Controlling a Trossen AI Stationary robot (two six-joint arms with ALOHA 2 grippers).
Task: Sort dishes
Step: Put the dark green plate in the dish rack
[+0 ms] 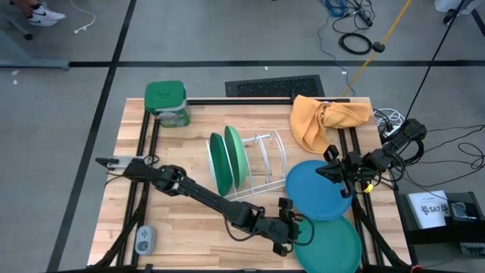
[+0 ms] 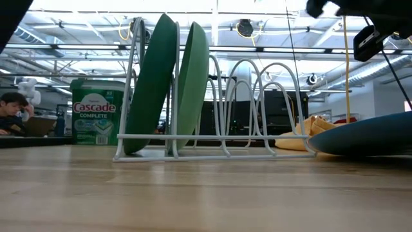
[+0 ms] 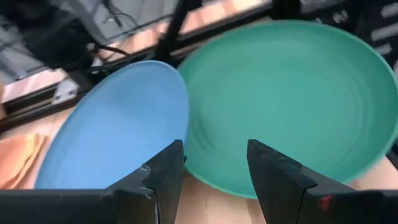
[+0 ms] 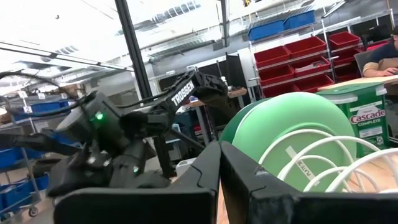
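High view, round smooth teal plate (image 1: 331, 241), wire rack (image 1: 261, 163)

Bright overhead lighting, left wrist view motion-blurred, soft shadows

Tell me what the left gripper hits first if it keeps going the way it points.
Most likely the near rim of the teal plate, which lies straight ahead of the open left gripper. The blue plate sits just beside that line, overlapping the teal one; depth is uncertain.

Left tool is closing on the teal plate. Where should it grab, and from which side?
Take the teal plate by its left rim, coming in low from the left tool. It lies flat, so only the thin edge offers a pinch. Avoid the top edge, where the blue plate overlaps.
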